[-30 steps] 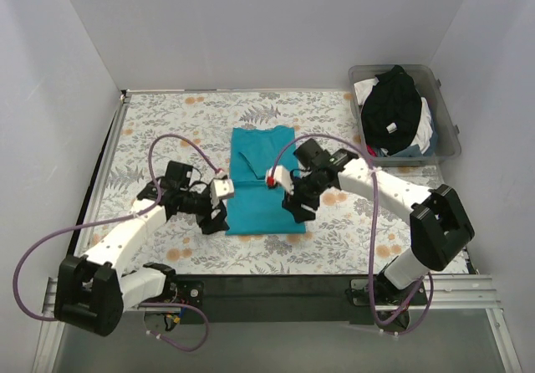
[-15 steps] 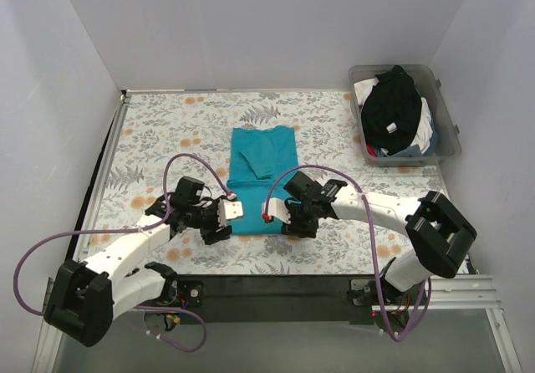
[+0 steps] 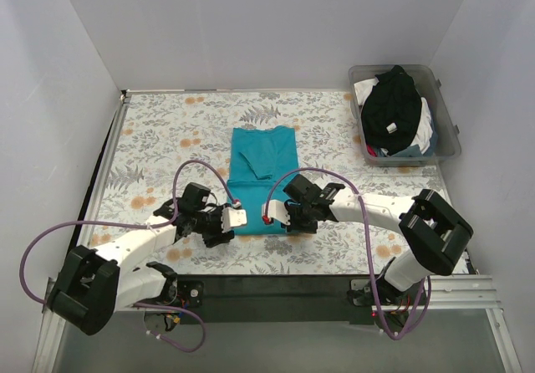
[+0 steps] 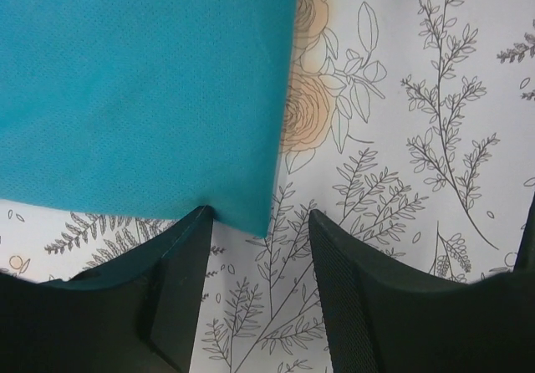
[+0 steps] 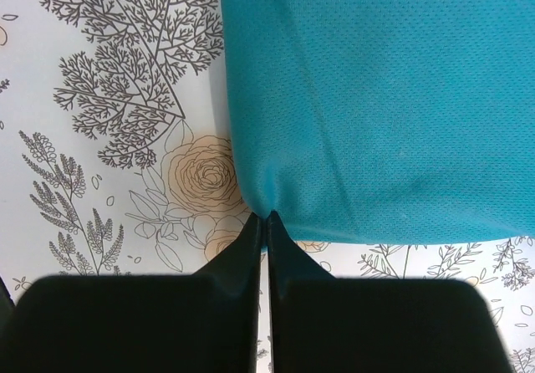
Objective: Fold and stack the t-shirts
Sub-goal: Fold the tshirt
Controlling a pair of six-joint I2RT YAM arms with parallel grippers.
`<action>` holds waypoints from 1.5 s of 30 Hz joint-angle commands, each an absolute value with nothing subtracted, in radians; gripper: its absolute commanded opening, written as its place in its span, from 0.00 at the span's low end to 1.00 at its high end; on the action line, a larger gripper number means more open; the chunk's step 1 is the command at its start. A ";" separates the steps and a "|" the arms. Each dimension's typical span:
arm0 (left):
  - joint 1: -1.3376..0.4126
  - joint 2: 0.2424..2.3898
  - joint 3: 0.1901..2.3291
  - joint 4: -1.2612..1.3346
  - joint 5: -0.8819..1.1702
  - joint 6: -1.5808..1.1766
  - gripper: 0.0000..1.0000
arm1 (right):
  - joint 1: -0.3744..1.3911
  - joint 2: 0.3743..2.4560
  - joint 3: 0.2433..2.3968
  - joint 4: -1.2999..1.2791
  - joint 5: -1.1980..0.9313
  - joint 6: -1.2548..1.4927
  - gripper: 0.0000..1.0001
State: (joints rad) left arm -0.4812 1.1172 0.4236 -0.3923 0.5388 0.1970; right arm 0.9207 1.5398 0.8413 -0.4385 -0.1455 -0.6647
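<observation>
Now the near hem of the teal t-shirt [image 3: 262, 172] has just been reached from above. One corner is pinched by the right gripper [image 5: 266, 220]; the other lies inside the spread left gripper [image 4: 257, 227], not yet grasped, so the fold seems imminent.

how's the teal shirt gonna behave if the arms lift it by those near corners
Likely floppy: the teal t-shirt lies flat in soft folds and puckers where the right gripper pinches its corner. Probably light, being thin mesh knit. Lifted by one corner alone it would probably droop; the left gripper is open at the other corner.
</observation>
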 commanded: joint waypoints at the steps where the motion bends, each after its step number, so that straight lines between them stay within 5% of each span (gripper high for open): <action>1: -0.502 1.121 0.407 -0.338 0.502 0.212 0.48 | 0.925 1.565 0.830 -0.422 -0.140 -0.667 0.01; 4: -0.517 1.131 0.408 -0.330 0.486 0.190 0.37 | 0.925 1.562 0.836 -0.428 -0.140 -0.664 0.01; 7: -0.522 1.127 0.428 -0.337 0.476 0.158 0.00 | 0.925 1.545 0.850 -0.449 -0.155 -0.664 0.01; 32: -0.518 1.052 0.911 -1.162 0.768 0.190 0.00 | 0.896 1.287 1.132 -0.975 -0.360 -0.759 0.01; 38: -0.408 1.167 1.132 -1.232 0.848 0.142 0.00 | 0.822 1.331 1.304 -1.034 -0.374 -0.821 0.01; 45: -0.108 1.601 1.435 -1.329 0.982 0.292 0.00 | 0.680 1.622 1.508 -1.052 -0.408 -0.985 0.01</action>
State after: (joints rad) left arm -0.1726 1.4822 1.3663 -1.2675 0.9016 0.2256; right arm 0.7181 1.5108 1.4406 -1.0142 -0.3744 -0.8776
